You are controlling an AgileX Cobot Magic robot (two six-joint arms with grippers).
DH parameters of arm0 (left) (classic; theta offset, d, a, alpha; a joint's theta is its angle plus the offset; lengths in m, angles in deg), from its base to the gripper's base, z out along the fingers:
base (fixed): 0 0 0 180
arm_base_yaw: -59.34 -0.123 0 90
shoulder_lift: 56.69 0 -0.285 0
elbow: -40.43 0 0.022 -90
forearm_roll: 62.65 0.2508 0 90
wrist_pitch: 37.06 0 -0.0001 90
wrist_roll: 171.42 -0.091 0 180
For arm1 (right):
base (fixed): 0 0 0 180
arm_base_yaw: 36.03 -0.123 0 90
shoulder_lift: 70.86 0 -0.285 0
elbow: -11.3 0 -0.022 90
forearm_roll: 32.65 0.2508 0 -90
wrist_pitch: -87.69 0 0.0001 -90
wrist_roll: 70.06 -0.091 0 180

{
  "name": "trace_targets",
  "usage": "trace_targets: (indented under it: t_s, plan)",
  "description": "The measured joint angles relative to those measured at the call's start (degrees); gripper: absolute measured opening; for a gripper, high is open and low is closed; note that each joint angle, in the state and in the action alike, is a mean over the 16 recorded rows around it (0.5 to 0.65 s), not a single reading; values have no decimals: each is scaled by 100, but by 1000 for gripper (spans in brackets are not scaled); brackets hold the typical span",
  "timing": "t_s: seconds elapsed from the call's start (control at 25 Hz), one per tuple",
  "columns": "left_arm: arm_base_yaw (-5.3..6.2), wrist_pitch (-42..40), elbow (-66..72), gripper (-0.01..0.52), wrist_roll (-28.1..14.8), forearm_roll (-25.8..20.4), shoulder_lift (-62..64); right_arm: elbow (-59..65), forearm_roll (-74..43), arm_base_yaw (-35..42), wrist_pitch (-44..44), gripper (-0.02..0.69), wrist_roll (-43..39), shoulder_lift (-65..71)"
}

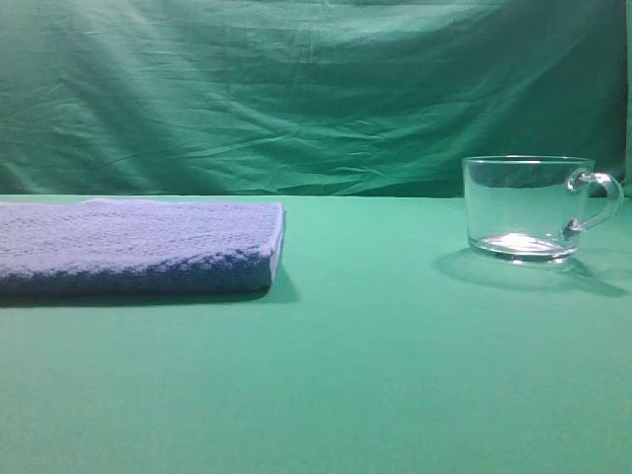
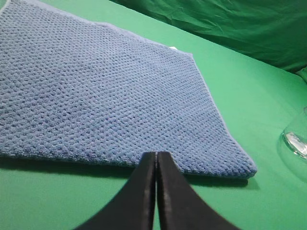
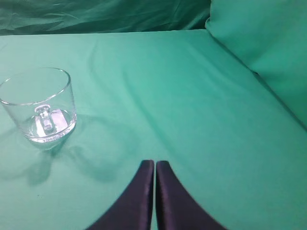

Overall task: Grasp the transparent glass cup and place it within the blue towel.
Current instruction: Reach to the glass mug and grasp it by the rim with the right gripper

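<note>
The transparent glass cup (image 1: pixel 528 207) stands upright on the green cloth at the right, its handle (image 1: pixel 595 197) pointing right. The right wrist view shows the cup (image 3: pixel 39 105) at far left. A sliver of the cup (image 2: pixel 296 141) shows at the right edge of the left wrist view. The blue towel (image 1: pixel 133 245) lies flat at the left and fills most of the left wrist view (image 2: pixel 96 91). My left gripper (image 2: pixel 156 154) is shut and empty, just short of the towel's near edge. My right gripper (image 3: pixel 154 163) is shut and empty, right of and nearer than the cup. Neither gripper shows in the exterior view.
A green cloth (image 1: pixel 375 365) covers the table and hangs as a backdrop (image 1: pixel 316 89). In the right wrist view a raised fold of green cloth (image 3: pixel 268 52) stands at the upper right.
</note>
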Motion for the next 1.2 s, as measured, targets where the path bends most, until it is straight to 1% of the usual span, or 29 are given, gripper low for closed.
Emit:
trace_targets:
  t_s: [1.0,1.2]
  plan:
    - [0,0,0,0,0,0,0,1,-17,0,-16,0,18,0]
    - [0,0,0,0,0,0,0,3,46,0,-395,0,-15,0]
